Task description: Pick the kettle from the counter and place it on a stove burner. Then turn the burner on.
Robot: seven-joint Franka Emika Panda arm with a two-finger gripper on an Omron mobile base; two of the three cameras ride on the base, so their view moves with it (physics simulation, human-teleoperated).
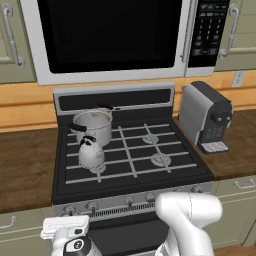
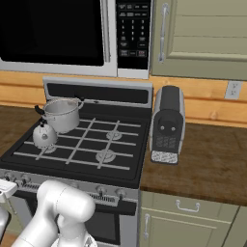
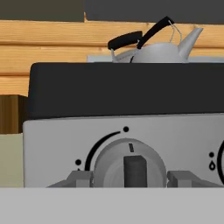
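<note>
The silvery kettle [image 1: 91, 154] [image 2: 44, 136] stands upright on the front-left stove burner [image 1: 98, 169] [image 2: 48, 149] of the black stove top. In the hand view its black handle and spout [image 3: 164, 49] rise above the stove's front edge. My gripper [image 3: 130, 179] is low at the stove's front panel, its hand [image 1: 65, 228] just below the leftmost knobs. The two fingertips [image 3: 78, 178] press against either side of a round grey knob [image 3: 130, 166], whose dark bar points straight up. The brown counter [image 1: 25, 165] lies to the left of the stove.
A steel pot [image 1: 93, 125] [image 2: 61, 115] with a black side handle sits on the back-left burner, right behind the kettle. A grey coffee machine [image 1: 206, 117] [image 2: 167, 124] stands on the counter to the right. Another knob [image 3: 221, 164] shows at the hand view's right edge.
</note>
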